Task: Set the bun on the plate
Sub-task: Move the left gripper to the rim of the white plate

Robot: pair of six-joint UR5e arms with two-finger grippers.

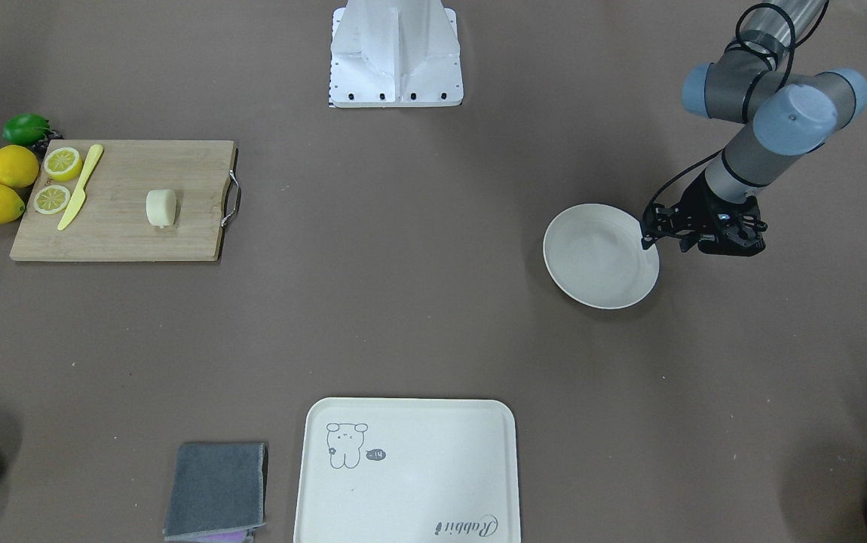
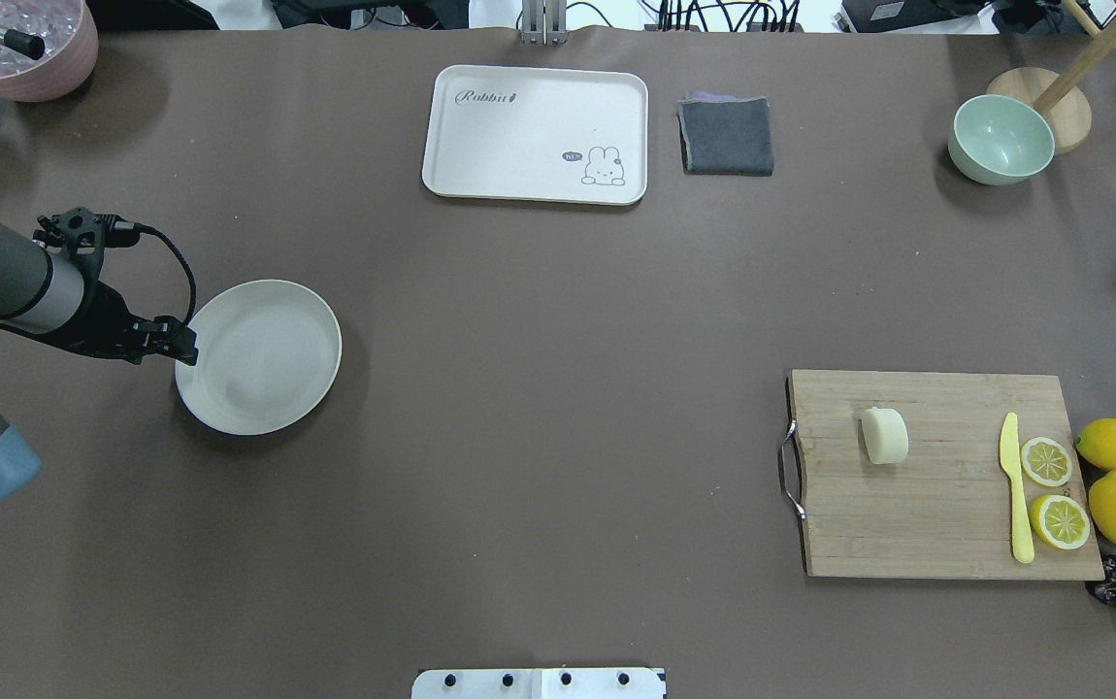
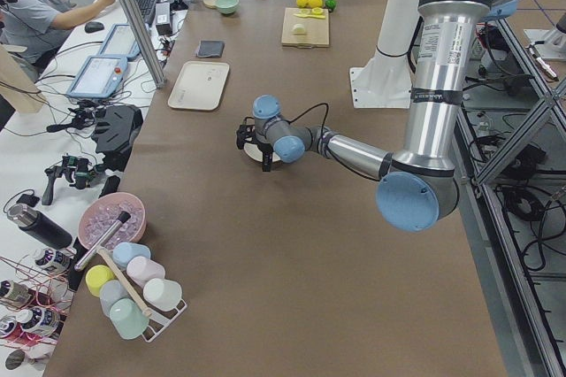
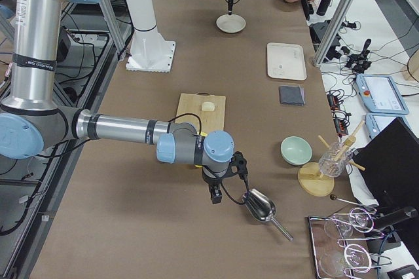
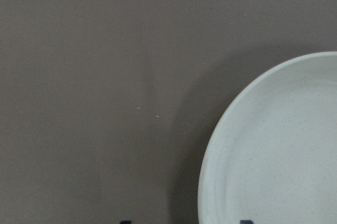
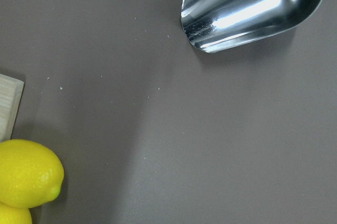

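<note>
Bun point(image 2: 884, 435) sits on the cutting board point(image 2: 946, 515) on the robot's right side, flat end toward the board's handle, nothing touching it. Plate point(image 2: 257, 356) is far off on the left side of the desk point(image 2: 558, 408), bare. Left gripper point(image 2: 181, 342) is low at the plate's near rim; the wrist view shows two dark fingertips point(image 5: 244, 222) set apart with the rim between them, so it reads as released and grasping nothing, though only slivers show. Right gripper point(image 4: 215, 195) shows only in the exterior right view, hanging over the desk between the board and the metal scoop point(image 4: 260, 205); it is released, and its own wrist camera shows no fingers, only the scoop, a lemon point(image 6: 29, 174) and a board corner. Step in hand looks like gripping the plate, not yet done. To fetch the bun well: the right arm is nearer, so bring it back over the board, come straight down, close across the bun's rounded sides with light squeeze, and stay away from the yellow knife point(image 2: 1014, 485) and lemon halves point(image 2: 1046, 461). Plate and bun are well apart, so the carry is long, or the plate needs dragging inward first. Hard to tell: whether the left fingers touch the rim, and the bun's softness.
</note>
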